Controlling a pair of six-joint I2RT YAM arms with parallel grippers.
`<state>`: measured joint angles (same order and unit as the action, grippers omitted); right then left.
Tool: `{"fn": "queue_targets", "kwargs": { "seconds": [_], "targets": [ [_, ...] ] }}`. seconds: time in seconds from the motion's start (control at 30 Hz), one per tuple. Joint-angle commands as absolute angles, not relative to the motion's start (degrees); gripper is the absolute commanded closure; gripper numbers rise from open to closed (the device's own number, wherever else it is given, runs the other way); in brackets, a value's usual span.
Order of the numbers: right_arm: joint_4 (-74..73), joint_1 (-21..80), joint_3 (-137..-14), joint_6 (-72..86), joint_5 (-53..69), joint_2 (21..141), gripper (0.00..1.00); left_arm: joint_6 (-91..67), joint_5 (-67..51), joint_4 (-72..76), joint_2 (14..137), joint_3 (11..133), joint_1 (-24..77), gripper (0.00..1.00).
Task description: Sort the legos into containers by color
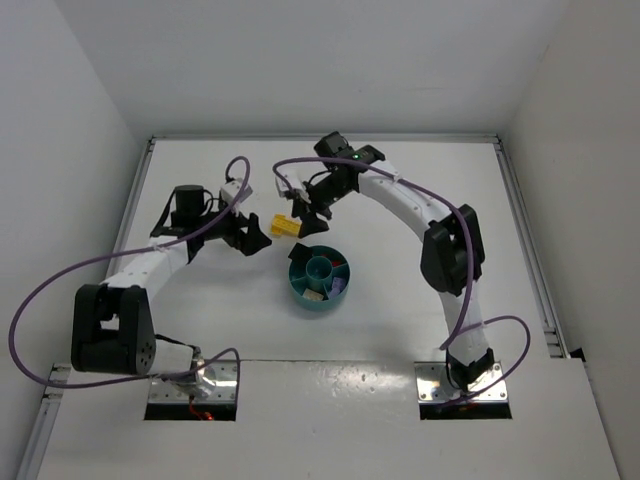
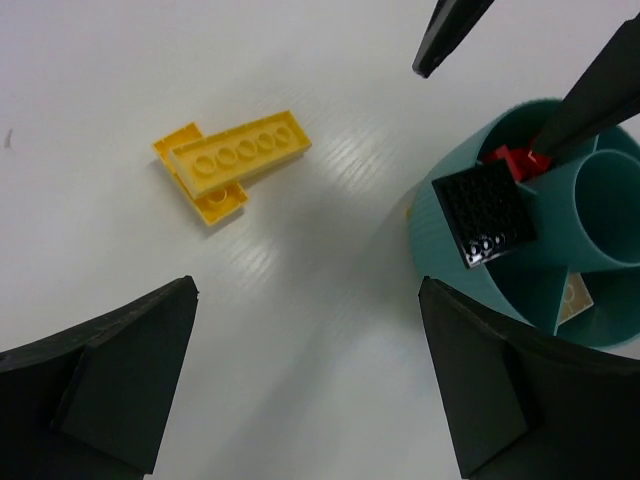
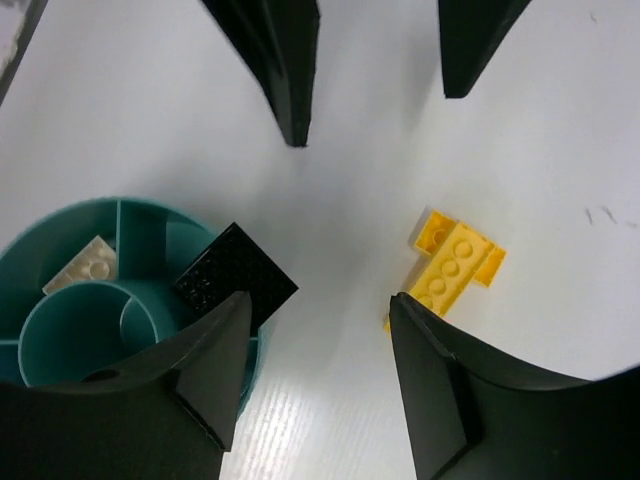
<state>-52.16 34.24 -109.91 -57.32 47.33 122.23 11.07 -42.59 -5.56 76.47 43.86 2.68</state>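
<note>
While both arms are reaching toward the middle of the white tabletop [image 1: 400, 330], the teal dish [image 1: 319, 279] is sitting just below the centre of the overhead frame. In that view the left hand [image 1: 255, 235] is hanging left of the yellow legos [image 1: 285, 227], and the right hand [image 1: 312, 212] is hovering just to their right, above the dish. Neither hand is gripping anything; both are standing wide apart with bare tabletop showing between their fingers.

In the left wrist view the yellow legos [image 2: 228, 163] are lying in the upper left, overlapping one another, well apart from the dish [image 2: 450, 250] at the right edge. A black plate [image 2: 484, 213] is resting tilted across the dish's near rim, with a red brick [image 2: 515, 160] just behind it. A beige brick [image 2: 573, 297] is lying in a lower compartment.

In the right wrist view the beige brick [image 3: 85, 264] is sitting in an upper-left section beside the central cup [image 3: 80, 330].
</note>
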Motion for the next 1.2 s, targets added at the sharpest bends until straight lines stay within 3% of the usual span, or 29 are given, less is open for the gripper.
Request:
{"fn": "queue_targets", "kwargs": {
  "seconds": [0.0,0.13,0.33,0.47,0.67,0.77,0.9,0.97,1.17],
  "targets": [
    [-47.0,32.7,-112.1,-44.1,49.3,122.0,0.43,5.6,-49.4,-1.1,79.6,47.5,3.5,0.00],
    [-51.8,30.9,-116.1,-41.2,53.9,124.4,0.53,2.1,-55.6,2.5,80.9,48.0,3.5,0.00],
    [-66.8,28.6,-128.9,-41.2,60.8,132.1,0.57,-1.5,-61.4,2.5,85.4,51.3,3.5,0.00],
    [-64.8,28.0,-124.5,-40.6,61.4,130.0,0.59,-5.9,-64.8,2.0,88.7,53.6,4.7,0.02],
    [-61.0,26.8,-118.0,-38.6,58.8,124.8,0.62,-10.5,-65.6,-7.5,96.1,61.2,6.9,0.19],
    [-55.4,25.5,-114.2,-32.0,57.6,121.7,0.62,-12.9,-67.1,-7.5,97.9,62.5,7.5,0.19],
    [-50.7,23.2,-111.9,-23.9,57.6,119.9,0.62,-18.4,-70.9,-7.5,103.0,64.7,8.5,0.51],
    [-49.4,22.5,-111.9,-20.3,57.6,119.3,0.62,-18.4,-70.9,-6.7,103.0,64.7,8.5,0.59],
    [-45.9,20.7,-110.1,-15.9,57.0,116.7,0.62,-18.5,-72.1,-7.5,104.9,65.2,7.9,0.61]
  ]
}}
